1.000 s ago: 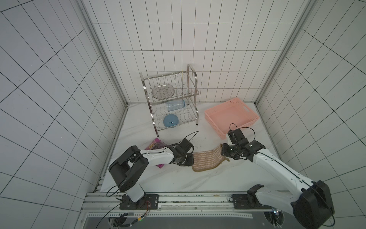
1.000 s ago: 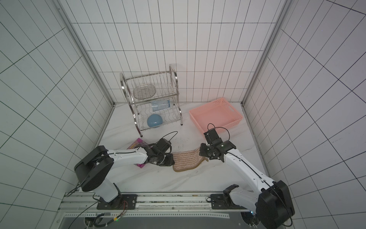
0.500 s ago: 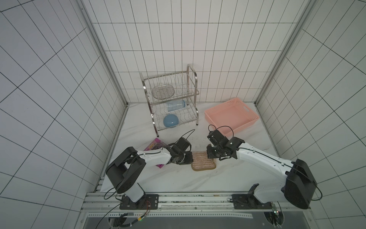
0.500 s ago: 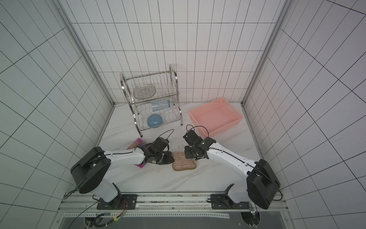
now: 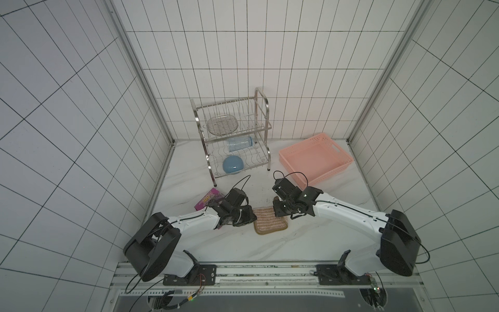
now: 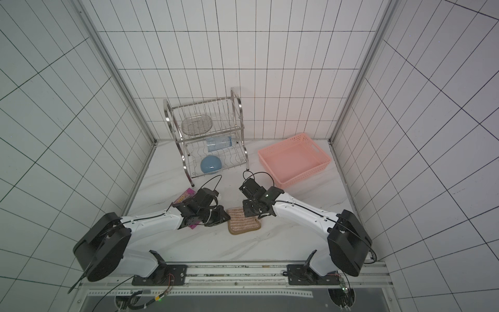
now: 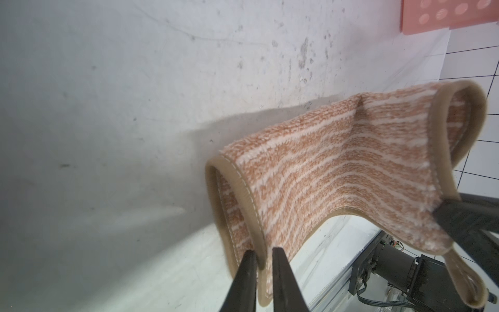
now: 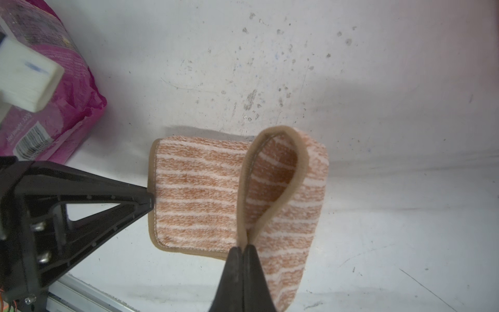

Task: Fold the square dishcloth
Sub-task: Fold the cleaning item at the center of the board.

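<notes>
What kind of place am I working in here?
Probably a mock kitchen test cell: white tiled walls, a two-tier steel wire dish rack on a marble-look tabletop, a metal mounting rail in front.

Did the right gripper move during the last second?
Yes. The right gripper shifted toward the left gripper, off the front of the pink basket, carrying an edge of the square dishcloth.

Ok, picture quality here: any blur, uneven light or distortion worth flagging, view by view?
In both top views: sharp and evenly lit, strong wide-angle perspective on the wall tiles. Left wrist: dishcloth weave crisp, pink basket soft, table partly in grey shade. Right wrist: dishcloth sharp, white block in front of the snack packet blurred.
</notes>
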Robot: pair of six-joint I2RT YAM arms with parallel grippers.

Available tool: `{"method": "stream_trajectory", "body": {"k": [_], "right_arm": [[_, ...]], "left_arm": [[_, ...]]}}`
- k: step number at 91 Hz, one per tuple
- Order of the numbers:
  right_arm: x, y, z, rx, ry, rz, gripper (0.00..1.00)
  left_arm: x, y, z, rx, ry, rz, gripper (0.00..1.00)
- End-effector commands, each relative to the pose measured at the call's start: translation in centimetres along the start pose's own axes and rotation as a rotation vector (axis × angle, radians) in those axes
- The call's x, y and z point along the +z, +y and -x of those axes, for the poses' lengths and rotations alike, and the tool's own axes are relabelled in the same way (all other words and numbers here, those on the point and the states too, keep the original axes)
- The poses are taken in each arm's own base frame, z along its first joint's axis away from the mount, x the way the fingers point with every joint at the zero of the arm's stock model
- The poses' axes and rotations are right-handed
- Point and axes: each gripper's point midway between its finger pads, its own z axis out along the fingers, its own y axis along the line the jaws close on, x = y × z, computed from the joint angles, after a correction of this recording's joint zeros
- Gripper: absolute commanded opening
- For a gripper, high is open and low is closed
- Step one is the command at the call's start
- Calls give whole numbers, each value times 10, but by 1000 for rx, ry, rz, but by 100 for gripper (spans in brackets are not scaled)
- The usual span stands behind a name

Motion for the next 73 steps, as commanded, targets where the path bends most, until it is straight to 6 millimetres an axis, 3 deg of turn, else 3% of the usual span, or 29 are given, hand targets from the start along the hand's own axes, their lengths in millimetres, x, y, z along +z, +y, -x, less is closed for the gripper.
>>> {"method": "stream_trajectory", "body": {"k": [1, 14, 32, 45, 73], "right_arm": [[-1, 5, 6, -9, -18, -5, 0], [-1, 8, 4, -14, -14, 0, 0], [-1, 10, 4, -13, -17, 10, 0], [-2, 12, 5, -9, -23, 22, 0], [-11, 9, 6, 6, -52, 21, 0]], "left_arm": [[1, 0, -2, -23, 11, -23, 16], [4, 13, -3, -61, 21, 16, 30], [-3, 18, -2, -78, 5, 42, 33], [4, 18, -1, -81, 15, 32, 36], [24, 19, 0, -98, 45, 6, 14]]}}
